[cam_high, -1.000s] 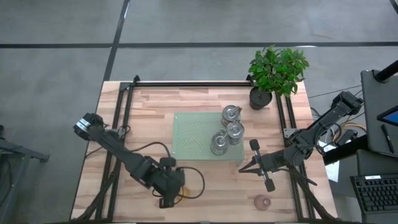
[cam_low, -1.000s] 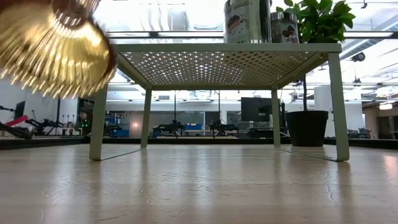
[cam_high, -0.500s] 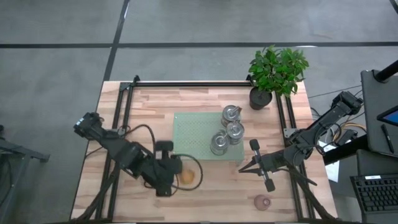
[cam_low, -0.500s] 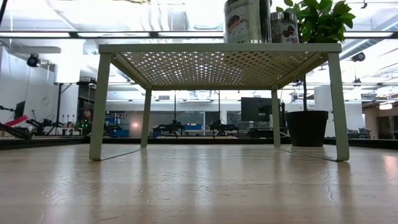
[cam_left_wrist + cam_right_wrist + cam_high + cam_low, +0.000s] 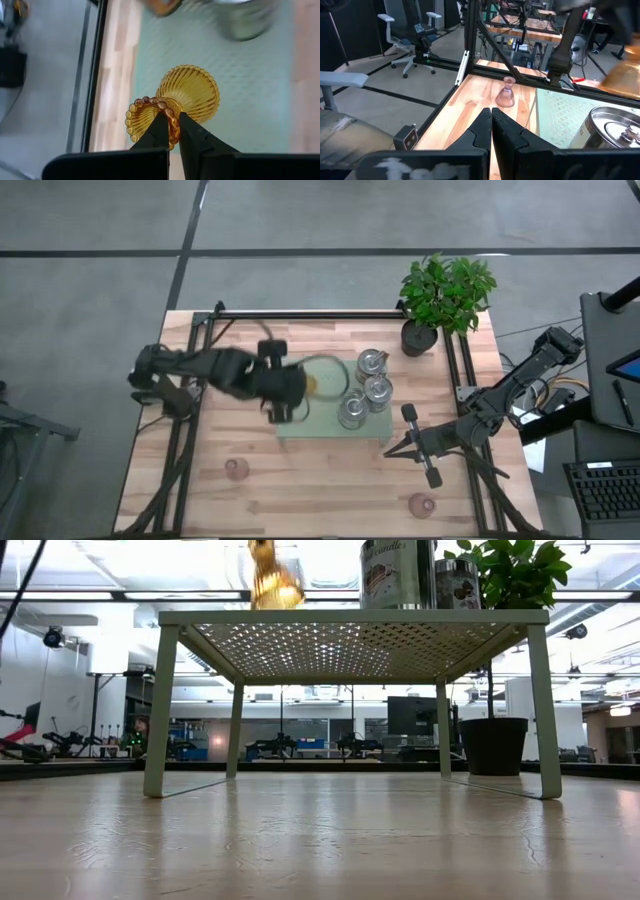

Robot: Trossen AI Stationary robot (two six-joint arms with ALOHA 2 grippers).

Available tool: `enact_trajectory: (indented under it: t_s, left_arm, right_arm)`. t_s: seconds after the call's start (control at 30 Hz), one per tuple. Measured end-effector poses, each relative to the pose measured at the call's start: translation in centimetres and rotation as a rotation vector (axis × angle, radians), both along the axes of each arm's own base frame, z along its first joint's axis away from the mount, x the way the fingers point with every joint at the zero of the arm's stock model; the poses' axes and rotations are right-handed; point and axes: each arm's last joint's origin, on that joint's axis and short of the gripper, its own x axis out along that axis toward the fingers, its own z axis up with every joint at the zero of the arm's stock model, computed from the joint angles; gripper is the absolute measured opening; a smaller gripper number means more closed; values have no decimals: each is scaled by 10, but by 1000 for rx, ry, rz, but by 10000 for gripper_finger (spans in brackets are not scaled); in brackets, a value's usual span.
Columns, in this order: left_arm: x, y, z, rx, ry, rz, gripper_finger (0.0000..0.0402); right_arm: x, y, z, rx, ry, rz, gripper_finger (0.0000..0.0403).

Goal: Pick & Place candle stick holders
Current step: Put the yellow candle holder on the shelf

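Slippage threatens: left claw [image 5: 171, 131] pinches only the ribbed amber glass candle holder's [image 5: 176, 100] beaded rim above the green perforated tray [image 5: 325, 415], toward nine o'clock of the silvery tins [image 5: 365, 392].

We're in a robotics lab: beyond the wooden table [image 5: 330, 490], more black-framed benches [image 5: 520, 22] with wooden tops line up, and office chairs [image 5: 415, 35] stand on the grey floor beside them. Past the table's far edge, monitors [image 5: 410, 715] and ceiling strip lights [image 5: 120, 595] fill an open workroom.
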Motion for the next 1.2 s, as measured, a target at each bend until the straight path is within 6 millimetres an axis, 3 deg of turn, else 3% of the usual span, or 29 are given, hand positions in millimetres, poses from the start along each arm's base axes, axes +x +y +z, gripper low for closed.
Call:
enact_trajectory:
  t_s: [0.2,0.33,0.7,1.2]
  left_arm:
    - [4,46,-11,25,116,74,9]
    - [6,61,-23,29,169,102,13]
    - [17,61,-55,12,216,50,20]
    - [23,58,-55,5,175,9,52]
  right_arm:
    - [0,0,-2,-14,17,-1,8]
    - [0,0,-2,-15,18,-1,8]
    - [0,0,-2,-22,17,-1,8]
    - [0,-1,-3,-24,18,-1,8]
